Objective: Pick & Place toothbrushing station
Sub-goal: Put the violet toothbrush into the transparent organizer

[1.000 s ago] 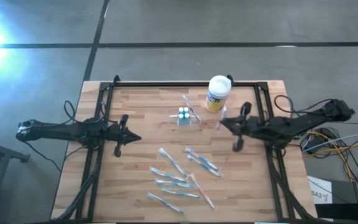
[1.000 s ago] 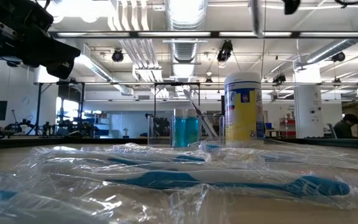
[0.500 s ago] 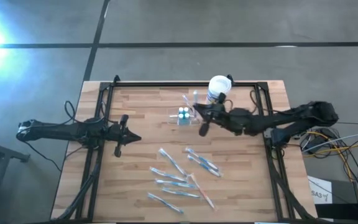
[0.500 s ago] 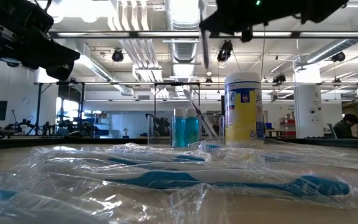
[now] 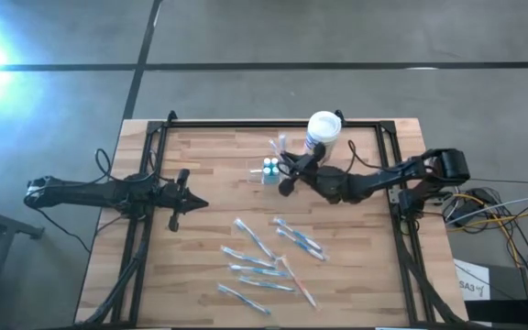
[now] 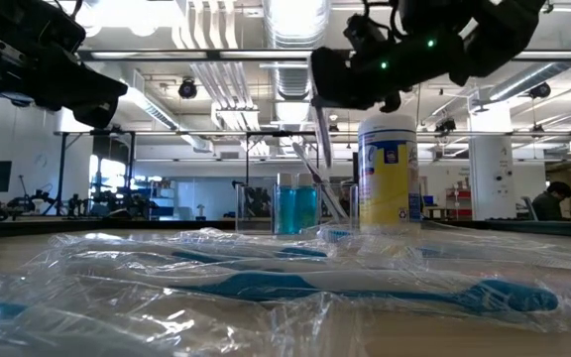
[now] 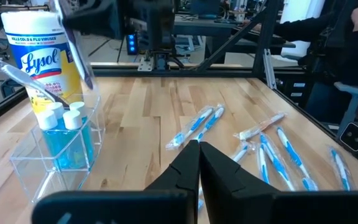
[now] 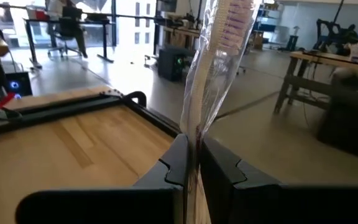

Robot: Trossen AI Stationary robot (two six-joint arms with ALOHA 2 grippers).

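1. I've got the right gripper stretched out over the back middle of the table, sitting just beside the toothbrushing station on its canister side.
2. Its fingers are pinched almost together on a wrapped toothbrush; my right wrist view shows the purple-and-white bristle end standing straight up out of the grip inside its clear sleeve.
3. In the low view that right gripper hangs above the station, with the wrapped brush pointing down toward the clear holder.
4. The station stands upright on the wood, toward the back edge, just beside the white-lidded Lysol canister. From my left wrist view I see the clear box with blue liquid bottles capped in white inside it, and a wrapped brush leaning out of it.
5. I cannot tell from here whether the held brush touches the station's rim.
6. The left gripper waits at the left side of the table, well apart from the station. Its fingers are closed to a narrow slit with nothing between them.
7. Loose wrapped toothbrushes lie scattered across the front middle of the table, a pink one among the blue.
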